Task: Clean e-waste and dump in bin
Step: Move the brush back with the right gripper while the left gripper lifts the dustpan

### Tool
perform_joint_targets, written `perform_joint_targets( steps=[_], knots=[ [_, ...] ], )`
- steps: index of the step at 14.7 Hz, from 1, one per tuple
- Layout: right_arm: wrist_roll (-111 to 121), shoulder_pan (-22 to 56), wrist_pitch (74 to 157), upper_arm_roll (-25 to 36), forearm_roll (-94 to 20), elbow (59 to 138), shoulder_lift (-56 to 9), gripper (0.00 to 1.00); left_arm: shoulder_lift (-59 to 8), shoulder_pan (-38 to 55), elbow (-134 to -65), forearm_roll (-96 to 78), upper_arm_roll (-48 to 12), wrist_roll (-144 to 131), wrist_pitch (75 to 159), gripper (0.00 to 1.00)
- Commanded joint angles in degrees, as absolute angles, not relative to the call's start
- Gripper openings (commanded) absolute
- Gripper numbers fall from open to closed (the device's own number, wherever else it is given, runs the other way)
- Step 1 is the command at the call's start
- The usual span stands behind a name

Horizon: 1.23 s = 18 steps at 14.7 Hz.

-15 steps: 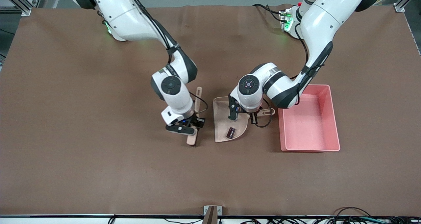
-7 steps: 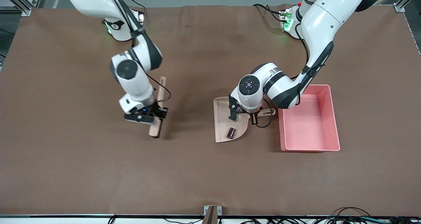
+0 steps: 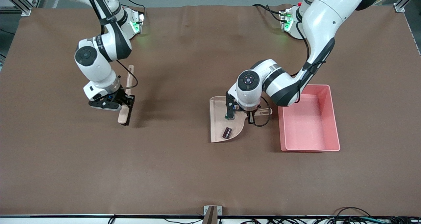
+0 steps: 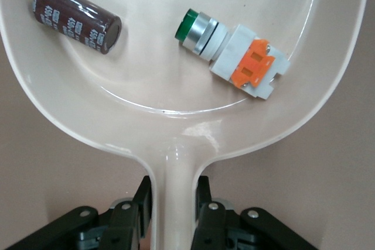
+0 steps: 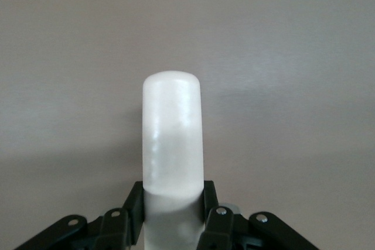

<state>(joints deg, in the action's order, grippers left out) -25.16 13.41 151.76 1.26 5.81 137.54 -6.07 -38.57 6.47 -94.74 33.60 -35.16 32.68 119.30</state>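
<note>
The beige dustpan [image 3: 217,118] is held just above the table beside the pink bin [image 3: 333,118]. In it are a dark brown cylindrical part [image 3: 227,132] and a white-grey part with orange and green bits [image 4: 237,57]; the front view shows only that part's green tip [image 3: 227,117] under the left wrist. The dark part also shows in the left wrist view [image 4: 76,19]. My left gripper [image 3: 251,114] [image 4: 174,200] is shut on the dustpan's handle [image 4: 176,174]. My right gripper [image 3: 122,102] [image 5: 171,203] is shut on a beige brush [image 3: 126,92] [image 5: 171,127], held over bare table near the right arm's end.
The pink bin holds nothing that I can see and stands toward the left arm's end, its long wall next to the dustpan's handle [image 3: 265,112]. The brown mat [image 3: 184,171] covers the table.
My right arm has carried the brush away from the dustpan, toward the right arm's end of the table. The dustpan has shifted slightly that way in my left gripper.
</note>
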Motion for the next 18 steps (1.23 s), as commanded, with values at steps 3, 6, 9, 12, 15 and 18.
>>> perform_joint_targets(
  steps=[3,6,9,12,15,18],
  knots=[
    [-18.3,4.23,160.55,0.26,6.68,146.85,-4.31,0.0,-35.07,-1.64,-95.71,34.1,-42.34,33.84,119.45,0.05],
    [-11.88,0.19,167.07,0.26,6.68,148.71,-6.14,0.0,-33.84,-10.43,-95.89,34.1,-50.08,34.01,118.22,0.05],
    [-4.95,-4.73,169.18,0.26,6.68,148.71,-7.29,0.0,-31.38,-19.13,-95.8,34.1,-57.1,34.01,112.43,0.05],
    [-1.93,-7.56,171.81,0.18,6.68,149.5,-9.13,0.0,-31.2,-30.63,-95.89,34.63,-66.76,33.93,106.63,0.05],
    [-1.93,-8.69,176.73,0.18,6.68,149.94,-13.61,0.0,-30.76,-39.79,-95.98,34.72,-72.23,37.69,102.75,0.05],
    [-2.37,-8.96,177.45,0.09,6.68,149.68,-14.41,0.07,-29.18,-46.04,-96.15,35.68,-74.88,41.9,100.9,0.05]
  ],
)
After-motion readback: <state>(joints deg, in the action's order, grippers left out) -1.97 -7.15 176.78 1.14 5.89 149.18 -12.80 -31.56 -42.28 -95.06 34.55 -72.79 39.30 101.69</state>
